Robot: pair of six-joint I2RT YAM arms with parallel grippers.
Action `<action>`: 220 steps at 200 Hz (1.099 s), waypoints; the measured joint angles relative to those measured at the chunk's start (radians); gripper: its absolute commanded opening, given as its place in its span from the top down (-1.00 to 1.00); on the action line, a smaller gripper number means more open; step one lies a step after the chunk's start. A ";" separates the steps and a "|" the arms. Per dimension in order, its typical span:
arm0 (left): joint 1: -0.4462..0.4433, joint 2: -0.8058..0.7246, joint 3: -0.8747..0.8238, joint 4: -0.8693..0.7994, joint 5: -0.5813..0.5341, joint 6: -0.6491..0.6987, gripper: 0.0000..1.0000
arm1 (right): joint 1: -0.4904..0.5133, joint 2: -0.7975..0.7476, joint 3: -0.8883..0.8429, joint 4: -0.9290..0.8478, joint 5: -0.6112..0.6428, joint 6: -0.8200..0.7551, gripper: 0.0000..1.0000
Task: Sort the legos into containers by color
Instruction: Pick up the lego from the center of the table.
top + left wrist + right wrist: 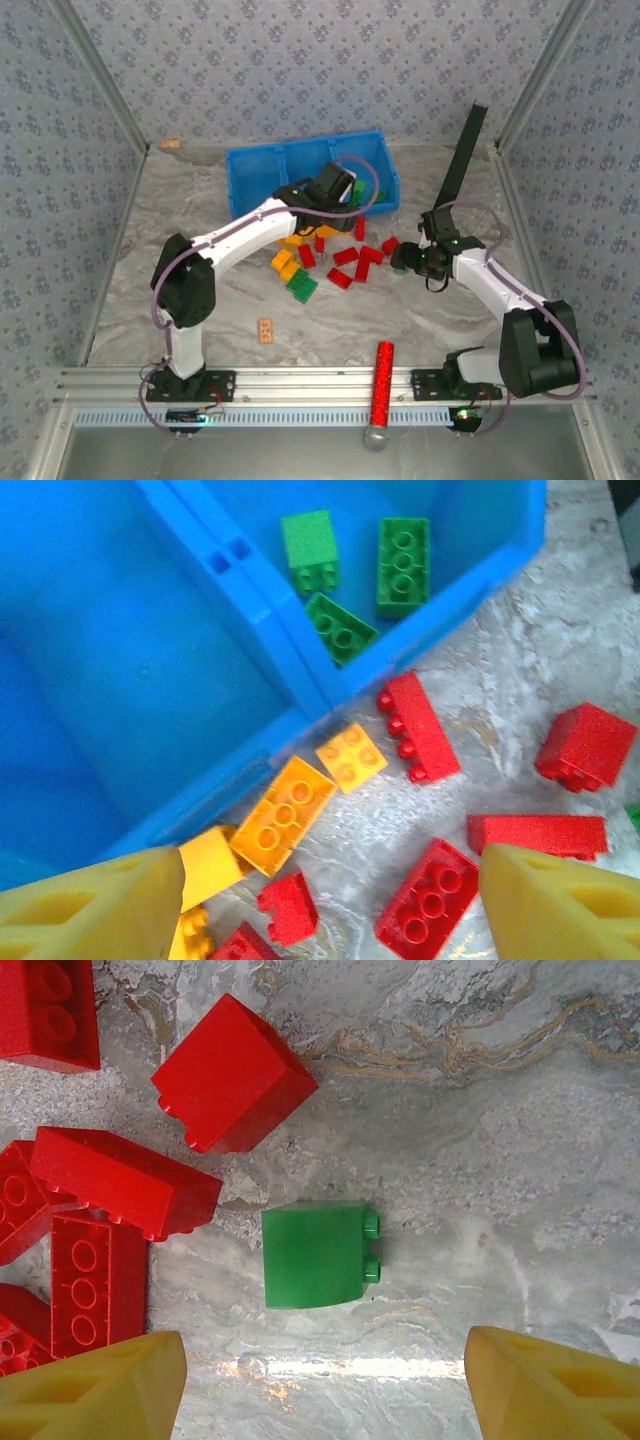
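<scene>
The blue containers (pixel 262 180) stand at the back of the table. Three green legos (pixel 403 565) lie in the compartment right of the divider (pixel 270 620). My left gripper (pixel 330 910) hovers open over the bin's front edge, above an orange brick (pixel 283 815) and a red brick (pixel 430 898), holding nothing. Red, yellow-orange and green legos (pixel 346 256) are scattered in front of the bins. My right gripper (pixel 325 1380) is open just above the table, with a green brick (pixel 315 1255) on its side ahead of the fingers and apart from them. Red bricks (pixel 232 1075) lie to its left.
A flat tan-orange block (pixel 265 329) lies near the front left. A long red glittery cylinder (pixel 381 383) rests across the front rail. A black upright post (pixel 462 160) stands at the back right, behind my right arm. Patterned walls close in three sides.
</scene>
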State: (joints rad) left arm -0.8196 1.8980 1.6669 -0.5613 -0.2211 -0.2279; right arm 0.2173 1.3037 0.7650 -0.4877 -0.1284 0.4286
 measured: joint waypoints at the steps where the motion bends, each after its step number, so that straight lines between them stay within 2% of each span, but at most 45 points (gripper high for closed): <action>1: 0.000 0.000 0.000 -0.001 0.000 0.000 -0.61 | 0.000 0.000 0.000 0.000 0.000 0.000 -0.51; 28: -0.009 0.000 -0.056 -0.013 0.050 0.011 -0.67 | -0.001 0.000 0.000 -0.001 0.000 -0.003 -0.53; 86: -0.090 0.000 -0.243 -0.026 0.156 0.045 -0.79 | -0.008 0.000 0.006 -0.003 0.000 -0.011 -0.56; 159: -0.120 0.031 -0.260 -0.010 0.258 0.079 -0.82 | -0.013 0.008 0.006 -0.005 0.000 -0.018 -0.57; 220: -0.131 0.093 -0.260 -0.006 0.257 0.078 -0.80 | -0.019 0.013 0.006 -0.006 -0.001 -0.021 -0.57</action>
State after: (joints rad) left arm -0.9504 1.9915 1.4071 -0.5671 0.0364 -0.1501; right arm 0.1982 1.3167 0.7715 -0.4934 -0.1291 0.4072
